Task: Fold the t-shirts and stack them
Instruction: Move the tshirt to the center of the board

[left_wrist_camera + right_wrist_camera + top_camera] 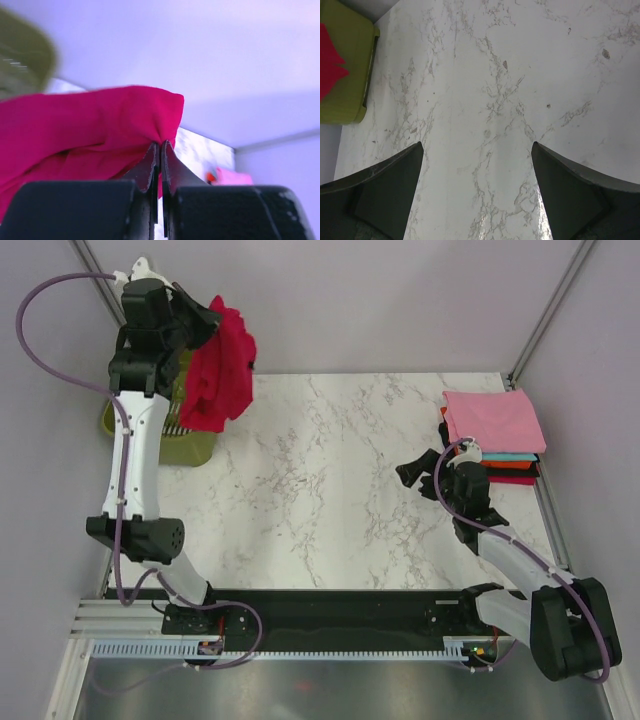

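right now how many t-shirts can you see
6: a crimson t-shirt hanging from the left tool over the basket, and pink, teal, orange, red and black ones stacked far right. Others may be hidden.

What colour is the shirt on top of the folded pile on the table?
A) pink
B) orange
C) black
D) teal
A: a pink shirt covers the stack, and only the edges of the other shirts peek out beneath it.
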Controlling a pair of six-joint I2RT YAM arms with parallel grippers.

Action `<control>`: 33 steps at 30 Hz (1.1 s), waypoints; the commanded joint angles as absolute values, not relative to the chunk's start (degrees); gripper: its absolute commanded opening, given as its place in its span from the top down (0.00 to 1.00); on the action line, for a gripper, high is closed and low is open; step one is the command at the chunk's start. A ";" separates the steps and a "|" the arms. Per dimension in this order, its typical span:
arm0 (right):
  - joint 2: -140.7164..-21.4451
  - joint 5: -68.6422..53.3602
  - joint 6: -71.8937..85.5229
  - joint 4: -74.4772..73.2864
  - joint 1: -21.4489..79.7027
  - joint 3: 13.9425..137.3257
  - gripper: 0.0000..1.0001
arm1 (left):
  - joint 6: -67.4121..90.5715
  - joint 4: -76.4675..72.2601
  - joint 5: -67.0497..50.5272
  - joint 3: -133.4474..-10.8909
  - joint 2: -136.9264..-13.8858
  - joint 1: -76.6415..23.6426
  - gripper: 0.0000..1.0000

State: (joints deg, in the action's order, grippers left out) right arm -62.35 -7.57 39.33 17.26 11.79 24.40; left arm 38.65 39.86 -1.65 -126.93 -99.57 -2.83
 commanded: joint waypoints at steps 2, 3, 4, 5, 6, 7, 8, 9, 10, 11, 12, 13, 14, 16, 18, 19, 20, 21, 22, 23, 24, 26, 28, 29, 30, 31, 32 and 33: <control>-59.16 -6.24 37.71 18.02 11.95 26.02 0.02 | 42.53 32.97 -0.53 -125.70 -89.04 -11.76 0.98; -58.72 -6.07 37.53 17.41 11.95 26.02 0.02 | 43.15 31.48 -1.05 -120.64 -87.90 -14.65 0.98; -58.28 -5.72 37.36 17.14 11.95 26.02 0.02 | 44.46 30.07 -1.49 -117.98 -87.11 -15.90 0.98; -57.40 -5.36 37.18 16.96 11.87 25.93 0.02 | 44.99 29.10 -1.58 -115.51 -86.23 -16.69 0.98; -57.04 -5.36 36.83 16.88 11.87 25.84 0.02 | 45.09 27.70 -1.50 -112.01 -86.22 -17.92 0.98; -56.61 -5.27 36.74 16.88 11.78 25.67 0.02 | 44.57 27.51 -1.41 -110.75 -86.48 -18.10 0.98; -56.17 -5.53 36.48 17.05 11.95 25.40 0.02 | 44.47 27.51 -1.58 -109.52 -87.09 -18.11 0.98; -55.99 -5.62 36.30 17.22 11.95 25.31 0.02 | 43.17 27.68 -2.45 -107.42 -87.36 -18.11 0.57; -55.99 -5.71 36.21 17.23 11.95 25.40 0.02 | 42.11 28.12 -3.77 -106.88 -88.15 -18.02 0.22; -55.99 -5.97 36.21 17.31 11.87 25.31 0.02 | 41.40 29.34 -4.30 -106.44 -89.02 -18.10 0.01; -56.16 -6.32 36.21 17.58 11.87 25.31 0.02 | 41.22 31.44 -4.22 -104.43 -88.77 -18.11 0.00; -56.42 -6.85 36.12 18.01 11.95 25.31 0.02 | 41.22 31.29 -4.22 -102.24 -88.07 -18.11 0.00; -56.77 -7.73 36.21 19.24 11.95 25.23 0.02 | 41.57 31.03 -4.04 -99.87 -87.20 -18.11 0.00; -58.00 -9.92 36.21 20.30 12.22 25.22 0.02 | 42.97 27.61 -4.13 -91.35 -83.33 -18.11 0.00; -59.14 -11.42 35.69 20.92 13.18 26.01 0.02 | 44.21 22.62 -5.09 -82.30 -78.76 -18.37 0.00; -60.54 -11.60 34.99 20.92 13.71 26.36 0.02 | 44.21 20.85 -5.53 -79.22 -77.10 -18.72 0.00; -61.43 -11.60 34.63 20.48 14.32 26.89 0.02 | 44.38 19.61 -5.19 -73.62 -75.78 -19.68 0.00; -62.22 -11.17 34.28 20.22 15.54 27.85 0.03 | 44.99 18.29 -5.19 -70.69 -73.15 -20.38 0.00; -63.79 -10.99 33.41 20.04 16.08 28.38 0.04 | 45.09 15.06 -5.27 -67.88 -72.08 -21.17 0.00; -64.68 -10.73 33.05 19.43 16.87 28.91 0.04 | 45.61 13.64 -4.84 -62.54 -71.20 -22.92 0.00; -65.56 -10.20 32.61 19.16 18.27 30.05 0.05 | 45.62 12.06 -4.92 -60.05 -69.97 -23.81 0.00; -68.19 -9.23 31.47 18.64 19.94 31.02 0.07 | 45.79 8.71 -4.49 -54.70 -69.70 -26.09 0.00; -71.00 -7.66 30.76 18.55 22.32 32.34 0.08 | 43.87 7.21 -4.57 -52.65 -71.09 -27.07 0.00; -72.06 -7.39 30.24 18.37 23.02 32.87 0.09 | 42.03 6.51 -4.22 -51.60 -71.97 -28.03 0.00; -74.33 -7.03 29.97 18.37 24.25 34.18 0.13 | 41.05 6.24 -4.48 -51.42 -73.03 -28.21 0.00; -75.66 -6.25 30.06 18.20 24.87 34.97 0.14 | 40.00 6.15 -4.83 -51.33 -75.91 -28.30 0.00; -77.15 -5.98 30.06 17.76 25.22 35.94 0.15 | 38.34 5.72 -5.01 -51.50 -77.33 -28.39 0.00; -80.47 -5.98 30.49 17.32 25.75 38.56 0.18 | 37.80 5.19 -5.01 -51.50 -79.00 -28.48 0.00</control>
